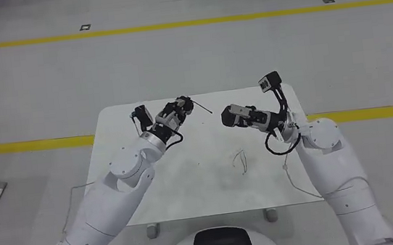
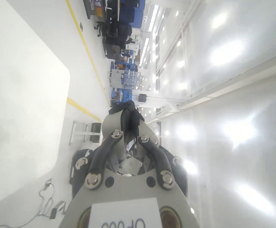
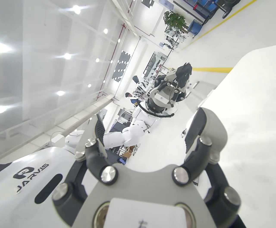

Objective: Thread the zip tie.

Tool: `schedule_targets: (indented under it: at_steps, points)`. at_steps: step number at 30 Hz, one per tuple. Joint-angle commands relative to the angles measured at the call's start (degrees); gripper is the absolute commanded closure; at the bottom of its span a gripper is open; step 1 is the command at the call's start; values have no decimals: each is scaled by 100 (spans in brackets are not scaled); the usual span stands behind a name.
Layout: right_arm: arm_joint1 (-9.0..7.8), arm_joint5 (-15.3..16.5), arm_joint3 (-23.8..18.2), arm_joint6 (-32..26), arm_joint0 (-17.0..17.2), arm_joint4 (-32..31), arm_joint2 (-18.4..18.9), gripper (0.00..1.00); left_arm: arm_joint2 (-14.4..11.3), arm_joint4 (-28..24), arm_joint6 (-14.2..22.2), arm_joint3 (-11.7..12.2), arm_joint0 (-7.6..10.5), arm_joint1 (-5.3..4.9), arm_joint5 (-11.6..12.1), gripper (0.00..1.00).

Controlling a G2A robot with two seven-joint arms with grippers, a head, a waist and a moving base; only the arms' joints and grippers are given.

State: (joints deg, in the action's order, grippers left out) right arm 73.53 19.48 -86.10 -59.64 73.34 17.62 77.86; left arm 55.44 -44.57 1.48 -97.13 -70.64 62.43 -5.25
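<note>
As the top view is looking down, the left gripper (image 1: pixel 186 105) is hanging over the far side of the white table (image 1: pixel 189 189). Its fingers are pinching together on one end of the zip tie (image 1: pixel 202 108). The zip tie is a thin black stick, and it is poking out from the tips toward the right gripper (image 1: pixel 226 116). The right gripper is facing it from near the free end, not touching it. Its fingers are spreading apart and holding nothing. Some thin strands (image 1: pixel 241 160) are lying on the table, nearer the robot than both grippers.

From the left wrist view, the left gripper (image 2: pixel 129 109) is squeezing its two fingers tight, and something black is bunching up at the tips. I cannot tell which bit of it is the zip tie. The table (image 2: pixel 28 86) is lying off to one side of the gripper, and a yellow line (image 2: pixel 90 58) is running along the floor past it.

From the right wrist view, the right gripper (image 3: pixel 146 129) is holding its fingers (image 3: pixel 99 129) wide apart. Ahead of it, well past its tips, the left gripper (image 3: pixel 183 73) is pressing its black tips together. The table (image 3: pixel 254 97) is lying beside both grippers.
</note>
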Motion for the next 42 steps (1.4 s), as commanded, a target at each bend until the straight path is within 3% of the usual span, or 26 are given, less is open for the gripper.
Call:
schedule_targets:
  at_steps: [1,3,4,6,8,16,42]
  points:
    - [14,0,106,-14,-55,40,-27,0,10,-169,-60,-3,-5,22,-98,100]
    - [32,0,179,-8,-102,43,-54,3,22,-258,-77,-5,3,40,-155,100]
    - [44,0,224,-2,-121,44,-66,18,29,-325,-74,-2,-3,52,-175,100]
    - [64,0,272,36,-143,48,-69,31,44,-363,-61,3,-4,65,-186,100]
    - [88,0,323,68,-159,36,-67,51,58,-391,-43,8,-8,78,-207,100]
    - [191,0,411,109,-192,2,-77,63,68,-387,45,47,14,129,-277,100]
    - [438,0,645,84,-205,-292,-65,83,213,-173,156,57,-83,236,-427,100]
